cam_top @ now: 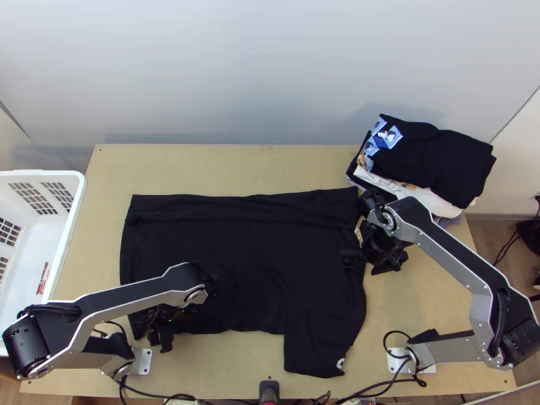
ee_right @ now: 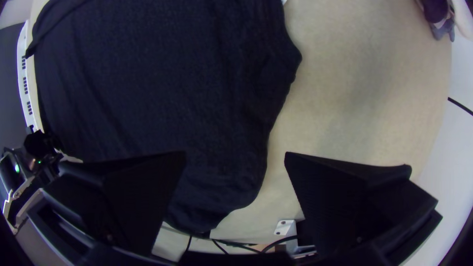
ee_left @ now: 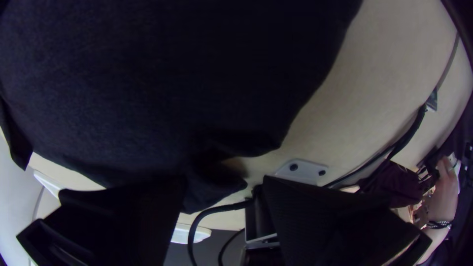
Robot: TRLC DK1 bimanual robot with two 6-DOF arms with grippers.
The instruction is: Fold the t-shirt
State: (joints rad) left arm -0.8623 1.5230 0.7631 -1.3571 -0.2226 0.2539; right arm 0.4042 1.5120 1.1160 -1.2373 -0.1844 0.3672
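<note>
Across the light wooden table, in the top view, the black t-shirt lies spread, its long axis running sideways from the hem end at the left to the collar end at the right; the far long edge is nearly straight and looks folded in, while the near sleeve juts towards the table's near edge. The left gripper is at the near hem corner, and the right gripper is at the collar end, farther from the near edge than that sleeve. In the left wrist view, the left gripper's fingers stand apart, with the bunched corner of the shirt reaching into the gap, close to one finger; whether it touches, I cannot tell. In the right wrist view, the right gripper's fingers are spread wide, the cloth's edge passing between them with bare table beside it. The near side probably has to go over towards the far one next, so the left gripper seems well placed for its corner, whereas the right would likely need to come nearer the sleeve to lift both ends together
</note>
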